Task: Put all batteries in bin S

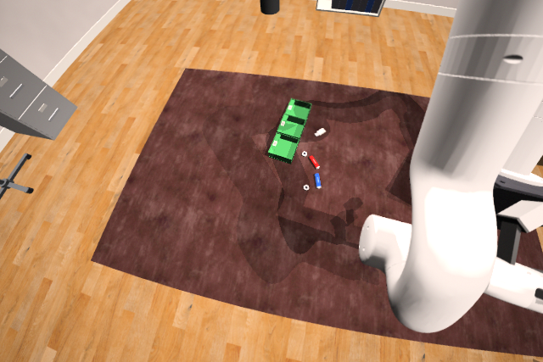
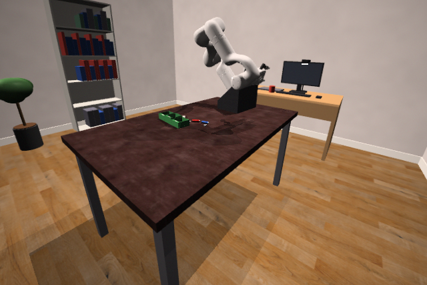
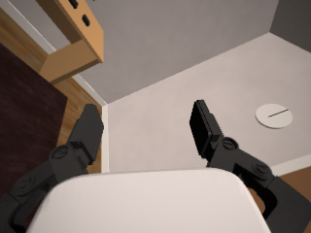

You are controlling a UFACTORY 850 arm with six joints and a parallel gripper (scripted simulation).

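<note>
Gripper (image 3: 148,127) is spread wide w/ nothing in it, up by the arm's base and pointing at the wall, well away from the green bins (image 1: 289,130). Red battery (image 1: 314,161) and blue battery (image 1: 317,181) lie on the table just beside the bins' near end.
</note>
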